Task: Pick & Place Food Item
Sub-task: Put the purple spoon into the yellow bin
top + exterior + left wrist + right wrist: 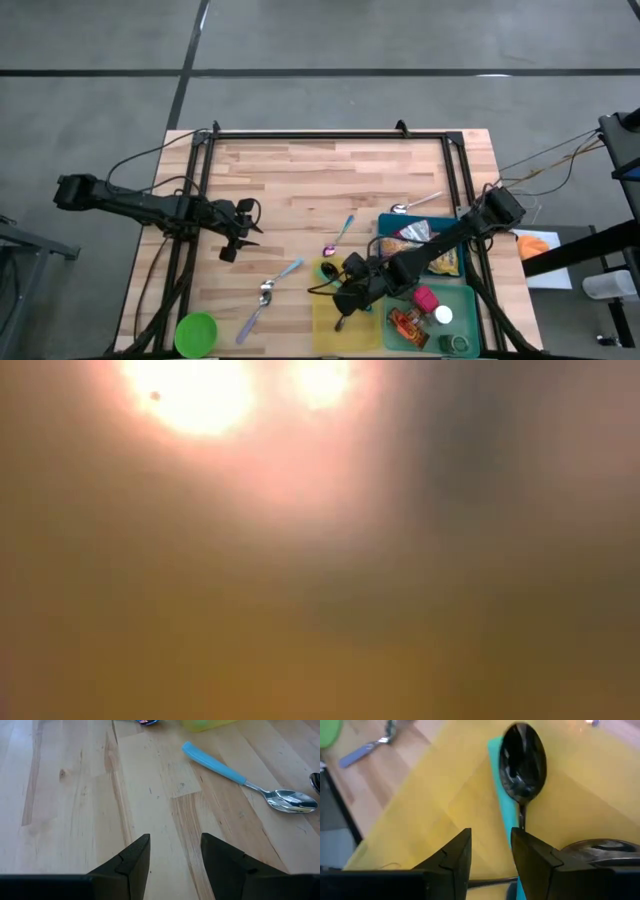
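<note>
The right end effector (345,300) hovers over the yellow tray (325,330) at lower centre, fingers slightly apart, gripping nothing; a teal-handled spoon (522,770) lies just beneath. The spoon could snag on retreating fingers. The left end effector (235,240) waits half-open, empty.

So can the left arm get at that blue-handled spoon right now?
Probably yes. The blue-handled spoon lies on bare wood just ahead of the left gripper, whose jaws stand parted, with nothing between them.
</note>
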`<action>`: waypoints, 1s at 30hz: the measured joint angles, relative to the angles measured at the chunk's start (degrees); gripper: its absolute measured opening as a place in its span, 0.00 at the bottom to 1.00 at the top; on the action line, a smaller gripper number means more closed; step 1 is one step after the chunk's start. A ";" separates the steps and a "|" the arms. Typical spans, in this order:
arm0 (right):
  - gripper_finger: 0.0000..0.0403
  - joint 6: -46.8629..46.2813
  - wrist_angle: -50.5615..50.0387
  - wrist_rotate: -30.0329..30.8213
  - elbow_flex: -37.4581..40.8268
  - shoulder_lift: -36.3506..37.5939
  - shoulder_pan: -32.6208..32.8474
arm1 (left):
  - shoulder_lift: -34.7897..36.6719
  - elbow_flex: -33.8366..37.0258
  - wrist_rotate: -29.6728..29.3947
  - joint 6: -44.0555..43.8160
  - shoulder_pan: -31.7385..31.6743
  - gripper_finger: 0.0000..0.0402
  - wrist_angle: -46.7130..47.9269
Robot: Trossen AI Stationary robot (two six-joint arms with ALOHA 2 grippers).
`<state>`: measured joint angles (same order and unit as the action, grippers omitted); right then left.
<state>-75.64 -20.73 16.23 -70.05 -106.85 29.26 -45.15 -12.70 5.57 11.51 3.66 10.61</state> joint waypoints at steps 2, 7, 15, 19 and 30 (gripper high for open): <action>0.34 0.87 -0.80 0.02 -0.53 0.67 0.00 | 0.00 0.01 -0.01 -0.01 0.00 0.43 -0.01; 0.34 1.89 -4.99 0.09 -1.48 1.76 -0.16 | 0.00 0.00 0.01 -0.12 0.02 0.43 0.00; 0.34 20.85 -12.05 0.22 -4.74 3.30 -3.20 | 0.02 -0.01 0.01 -0.10 0.02 0.43 0.02; 0.34 31.54 -17.29 0.24 -7.57 3.49 -6.31 | 0.02 0.01 0.01 -0.09 0.00 0.43 0.02; 0.34 56.69 -22.42 -7.99 -8.67 3.63 -19.35 | 0.02 0.01 -1.58 -0.05 0.00 0.43 -0.01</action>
<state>-18.94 -43.16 8.24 -78.72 -103.22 9.91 -45.12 -12.69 3.99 11.46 3.66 10.60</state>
